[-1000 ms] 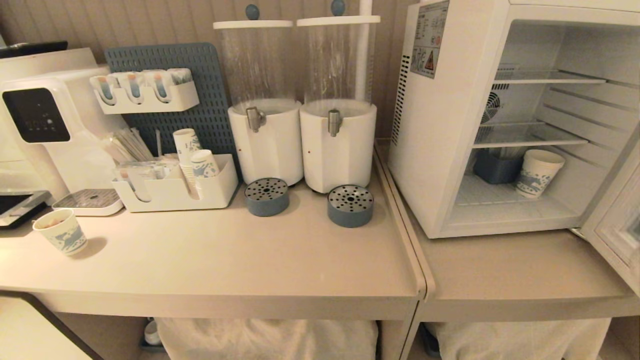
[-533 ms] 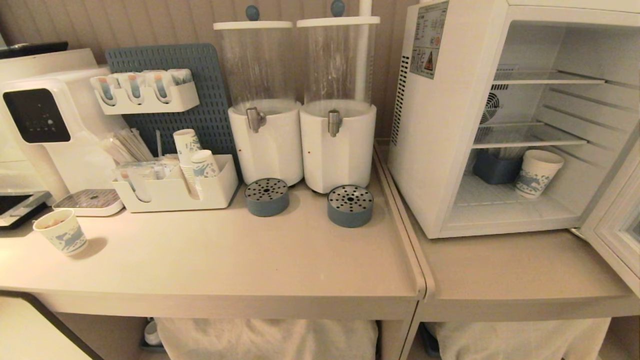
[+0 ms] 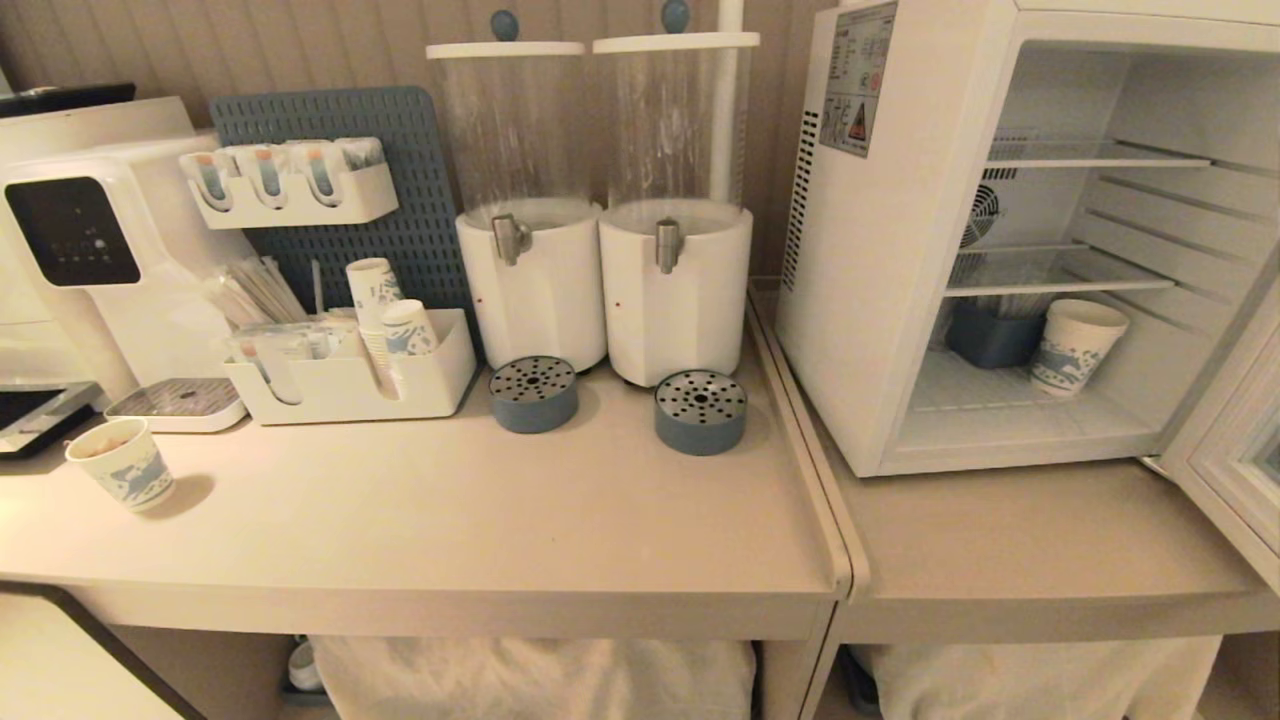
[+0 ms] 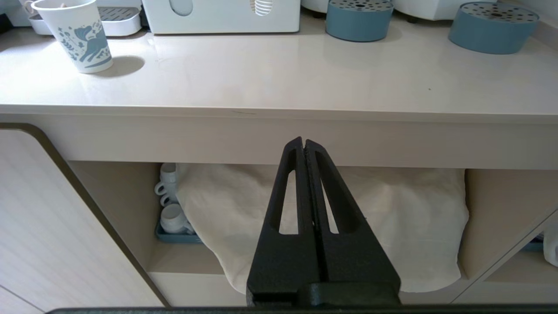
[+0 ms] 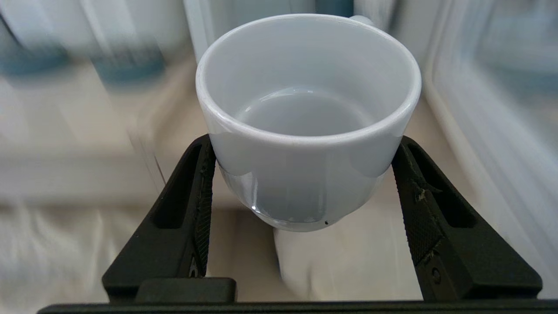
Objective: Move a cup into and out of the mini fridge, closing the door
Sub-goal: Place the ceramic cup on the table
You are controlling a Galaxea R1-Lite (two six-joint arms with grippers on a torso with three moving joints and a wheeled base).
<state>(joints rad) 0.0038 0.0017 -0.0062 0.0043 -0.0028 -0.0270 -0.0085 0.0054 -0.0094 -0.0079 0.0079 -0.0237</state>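
Pinched the cup [image 5: 305,131] by its glazed, likely slippery, rigid, breakable wall between right gripper [image 5: 301,196] fingers; left gripper [image 4: 304,148] pressed together.

A: What carries the things here?

B: Two pale counters side by side. The left counter [image 3: 450,520] meets the right counter [image 3: 1020,540] at a narrow seam.

A: What stands on the left counter?

B: At the back edge, two white drink dispensers [image 3: 600,280], each with a round blue drip tray [image 3: 533,393] in front of it. To their left there is a white organizer [image 3: 345,385] with paper cups, then a water machine [image 3: 110,260] near the back left corner. One patterned paper cup [image 3: 122,477] stands alone close to the left edge.

A: And on the right counter?

B: The mini fridge [image 3: 880,300] stands at its back, the door [image 3: 1235,470] open over the right edge. The front part is bare.
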